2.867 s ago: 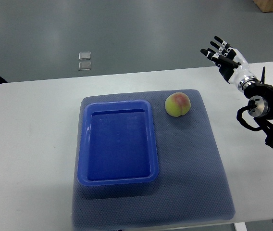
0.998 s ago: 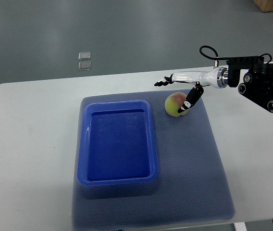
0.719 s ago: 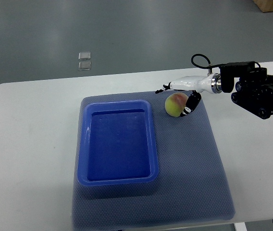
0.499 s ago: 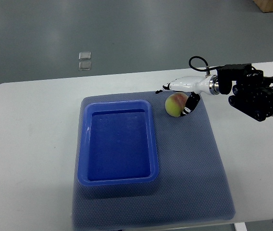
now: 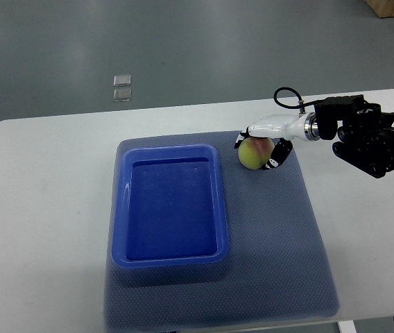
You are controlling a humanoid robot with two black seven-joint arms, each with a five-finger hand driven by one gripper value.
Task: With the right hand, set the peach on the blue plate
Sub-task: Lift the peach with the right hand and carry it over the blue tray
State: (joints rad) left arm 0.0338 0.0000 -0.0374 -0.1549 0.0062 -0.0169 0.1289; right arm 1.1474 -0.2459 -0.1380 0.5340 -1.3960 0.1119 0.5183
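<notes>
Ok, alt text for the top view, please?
The right robot hand closes around a peach on a grey mat, right of an empty blue plate shaped like a tray. All sit on a white table.

right robot hand (image 5: 265, 147): glossy white shell, black fingertips | wrist: silver metal ring | forearm: bulky black housing with round fittings | cable: thin black loop above wrist
</notes>
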